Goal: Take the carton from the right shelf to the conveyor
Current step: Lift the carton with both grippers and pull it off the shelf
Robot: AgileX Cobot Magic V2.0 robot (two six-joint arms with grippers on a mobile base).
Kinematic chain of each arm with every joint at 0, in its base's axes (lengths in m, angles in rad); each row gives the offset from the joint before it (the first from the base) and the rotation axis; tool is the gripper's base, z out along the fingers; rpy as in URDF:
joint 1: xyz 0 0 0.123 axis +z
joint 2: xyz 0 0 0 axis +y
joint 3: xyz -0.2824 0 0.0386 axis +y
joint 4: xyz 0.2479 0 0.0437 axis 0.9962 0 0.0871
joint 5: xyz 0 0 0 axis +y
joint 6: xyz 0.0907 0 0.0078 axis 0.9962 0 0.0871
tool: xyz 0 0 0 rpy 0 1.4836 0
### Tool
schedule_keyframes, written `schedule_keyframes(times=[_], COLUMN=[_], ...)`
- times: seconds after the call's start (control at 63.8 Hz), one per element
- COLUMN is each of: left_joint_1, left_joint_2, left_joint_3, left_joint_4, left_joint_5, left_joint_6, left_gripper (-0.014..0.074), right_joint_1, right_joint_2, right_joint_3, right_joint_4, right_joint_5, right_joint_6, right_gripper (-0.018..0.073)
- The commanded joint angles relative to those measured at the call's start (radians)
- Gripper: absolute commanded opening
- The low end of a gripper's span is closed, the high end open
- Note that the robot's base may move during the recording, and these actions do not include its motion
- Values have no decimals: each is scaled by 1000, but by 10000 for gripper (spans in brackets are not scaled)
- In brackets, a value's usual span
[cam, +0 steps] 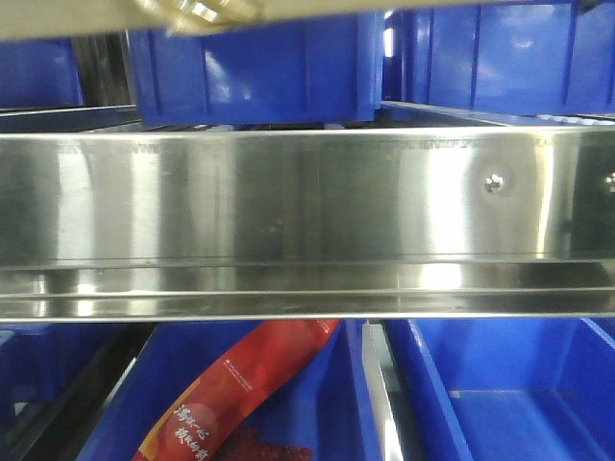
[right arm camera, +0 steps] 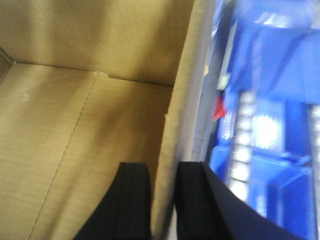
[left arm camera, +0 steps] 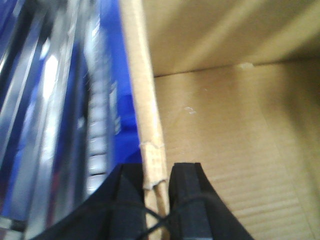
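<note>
Wrist views: left gripper (left arm camera: pixel 159 200), right gripper (right arm camera: pixel 164 200) both clamp the brown cardboard carton (left arm camera: pixel 235 125), so grabbed; shiny steel shelf (cam: pixel 288 192) close, conveyor haul left.

Upper blue bins (cam: pixel 255 72) stand in a row, with lower blue bins (cam: pixel 519 384) beneath. A red packet (cam: pixel 240 394) with white lettering lies in one lower bin. Bright light glints off the glossy plastic.

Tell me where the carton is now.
The carton hangs between the left gripper and right gripper, each clamped on a side wall; the front view shows it along the top, above the shelf rail.
</note>
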Motion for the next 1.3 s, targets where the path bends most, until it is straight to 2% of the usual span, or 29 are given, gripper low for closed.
schedule_keyframes(times=[0.0, 0.204, 0.282, 0.376, 1.286], left_joint_1=[-47, -149, -173, -188, -188], left_joint_2=[-35, -113, -158, -199, -212], left_joint_3=[5, 123, 184, 237, 249], left_joint_4=[-6, 22, 33, 40, 40], left_joint_5=[-8, -8, -8, -8, -8], left_joint_6=[-5, -43, -78, -85, -89], left_gripper=[-17, -17, -17, -17, -17], right_joint_1=[-3, -3, -3, -3, -3], right_joint_2=[-78, -266, -326, -362, -365], right_joint_3=[87, 371, 447, 499, 508], right_joint_4=[-34, -23, -5, 26, 28], right_joint_5=[-38, -38, -79, -113, -122], right_joint_6=[-2, -2, -2, -2, -2], right_gripper=[-69, -69, -69, -69, -69])
